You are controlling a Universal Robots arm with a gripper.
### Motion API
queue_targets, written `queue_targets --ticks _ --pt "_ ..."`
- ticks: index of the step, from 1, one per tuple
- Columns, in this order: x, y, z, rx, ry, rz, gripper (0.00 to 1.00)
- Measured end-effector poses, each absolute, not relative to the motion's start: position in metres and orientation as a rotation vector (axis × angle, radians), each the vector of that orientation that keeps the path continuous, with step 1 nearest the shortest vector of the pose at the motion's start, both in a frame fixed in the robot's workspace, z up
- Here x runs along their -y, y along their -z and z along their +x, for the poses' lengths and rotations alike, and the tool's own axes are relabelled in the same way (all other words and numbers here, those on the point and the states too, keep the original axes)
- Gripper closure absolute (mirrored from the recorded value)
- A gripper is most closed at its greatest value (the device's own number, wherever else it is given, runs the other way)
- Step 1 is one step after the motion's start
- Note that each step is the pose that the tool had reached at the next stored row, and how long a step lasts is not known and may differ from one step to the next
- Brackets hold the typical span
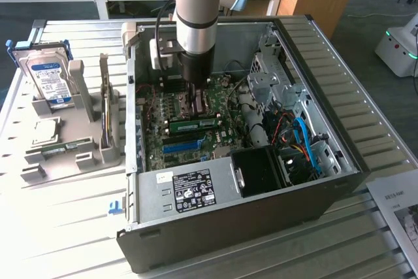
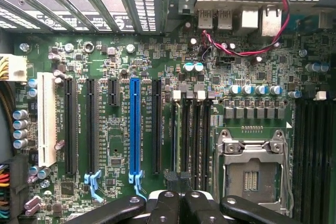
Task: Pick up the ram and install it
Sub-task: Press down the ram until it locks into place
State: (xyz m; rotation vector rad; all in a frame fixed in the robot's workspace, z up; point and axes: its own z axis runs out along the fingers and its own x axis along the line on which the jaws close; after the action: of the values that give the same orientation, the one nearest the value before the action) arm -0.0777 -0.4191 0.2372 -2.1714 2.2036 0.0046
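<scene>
gripper [image 1: 194, 93] | low over motherboard [image 2: 121, 66], hold on ram: cannot tell | advice: keep stick square to slot (press evenly)

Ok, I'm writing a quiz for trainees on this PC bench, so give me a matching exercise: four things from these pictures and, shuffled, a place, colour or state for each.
Things
1. hard drive
2. CPU socket
3. hand
4. thin cable by the rear ports

Descriptions
A. red
B. inside the case, over the motherboard
C. upright in the grey holder, outside the case
D. uncovered, nothing mounted on it

Pairs: 1-C, 2-D, 3-B, 4-A
</scene>
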Motion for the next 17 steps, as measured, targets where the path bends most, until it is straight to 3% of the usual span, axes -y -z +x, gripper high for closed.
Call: queue_targets --ticks 17 --pt "0.4192 -0.2292 -0.0789 -2.201 0.002 -2.169 0.90"
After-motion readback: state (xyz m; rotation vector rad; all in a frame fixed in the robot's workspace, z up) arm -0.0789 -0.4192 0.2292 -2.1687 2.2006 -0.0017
